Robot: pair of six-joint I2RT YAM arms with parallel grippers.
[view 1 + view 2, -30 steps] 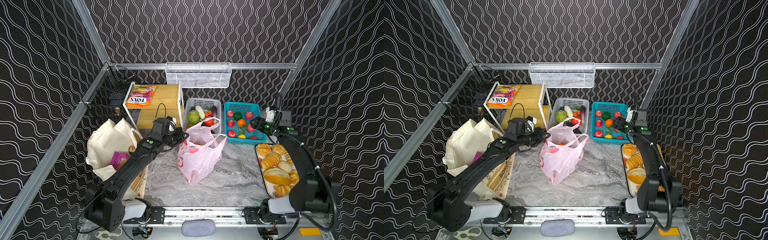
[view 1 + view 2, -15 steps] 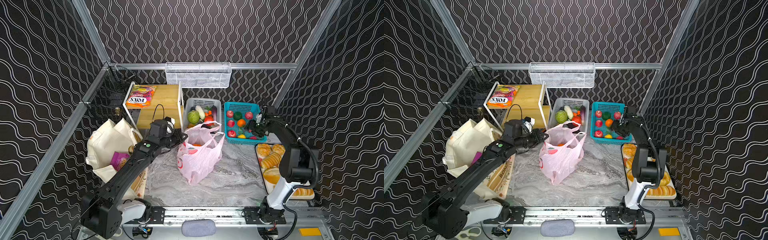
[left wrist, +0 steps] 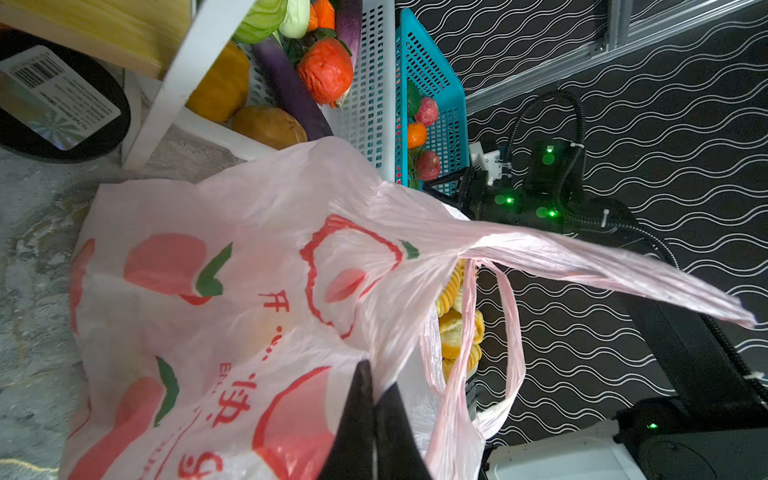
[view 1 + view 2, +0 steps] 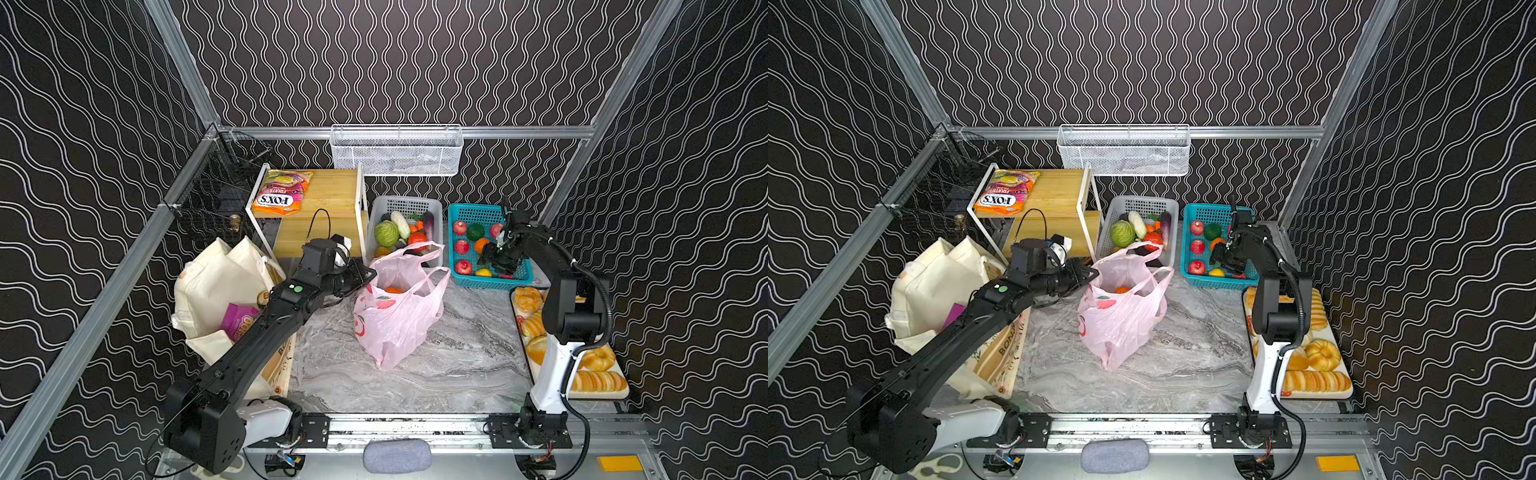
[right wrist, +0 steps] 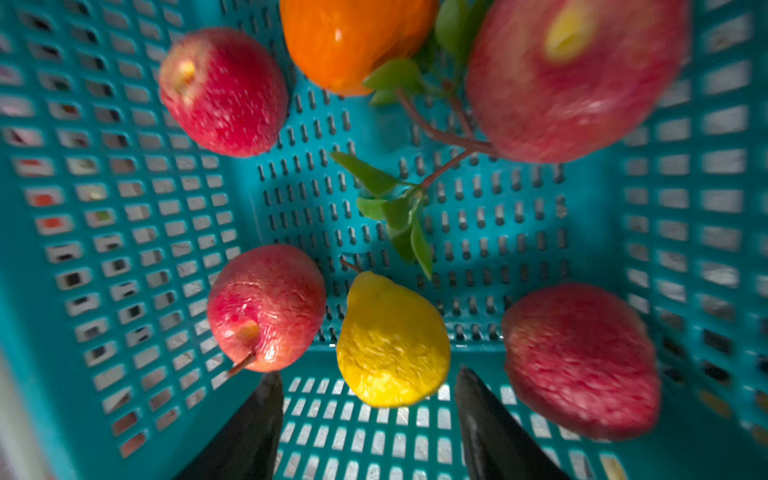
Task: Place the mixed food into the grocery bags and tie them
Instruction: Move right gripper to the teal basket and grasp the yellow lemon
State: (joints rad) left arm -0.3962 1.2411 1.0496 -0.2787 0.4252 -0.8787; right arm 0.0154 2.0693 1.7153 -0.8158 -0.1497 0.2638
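My left pincer [image 3: 372, 386] is pressed together on the rim of the pink plastic bag [image 4: 399, 320], pinching the thin film at the side of its mouth. The bag stands in the middle of the marble tabletop [image 4: 457, 365], its mouth open and both handle loops up. An orange toy fruit [image 4: 392, 290] lies inside. Its side carries red fruit prints with green leaves and red Chinese characters. I can read 开; the rest is creased.

My right pincer [image 5: 368, 376] is spread over the teal basket [image 4: 469, 216], with a yellow pear [image 5: 392, 340] just below the gap between its fingers. I cannot tell whether they touch it. That basket also holds red apples [image 5: 224, 91], an orange fruit [image 5: 353, 41], a green fruit [image 4: 475, 231] and a leafy twig [image 5: 399, 208].

Just beside it, the grey basket [image 4: 405, 204] holds a cabbage [image 4: 386, 233], an aubergine [image 4: 429, 224] and a red tomato [image 4: 417, 239].

The cream canvas tote [image 4: 216, 282] slumps at the left of the tabletop beneath my left arm, with a purple snack packet [image 4: 239, 326] in its mouth. Its printed side is mostly hidden, and the lettering starts "BO".

On the wooden shelf [image 4: 328, 191] lies an orange packet [image 4: 282, 193] reading FOX'S and FRUITS. The bread tray [image 4: 598, 392] on the right carries rolls and sliced loaves.
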